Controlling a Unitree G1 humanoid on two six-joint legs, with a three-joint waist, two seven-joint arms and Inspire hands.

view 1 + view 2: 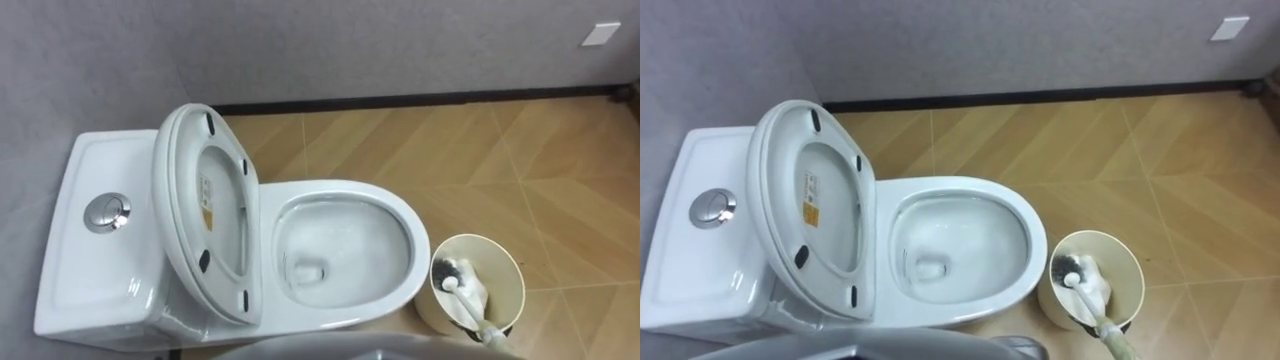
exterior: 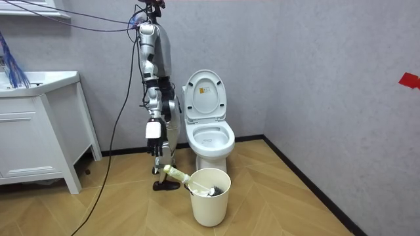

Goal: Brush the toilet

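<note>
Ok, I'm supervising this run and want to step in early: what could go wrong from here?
1. The brush lies slanted in the bucket, handle over the rim; pulling on it may tip the bucket.
2. The raised seat stands upright behind the bowl; an arm swinging in could knock it down.
3. A wet brush carried between them might drip on the wooden floor.

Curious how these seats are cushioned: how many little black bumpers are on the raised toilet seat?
4, all on the raised toilet seat: a black bumper at its top, another upper right, another lower left, another at the bottom. None looks hidden.
</note>
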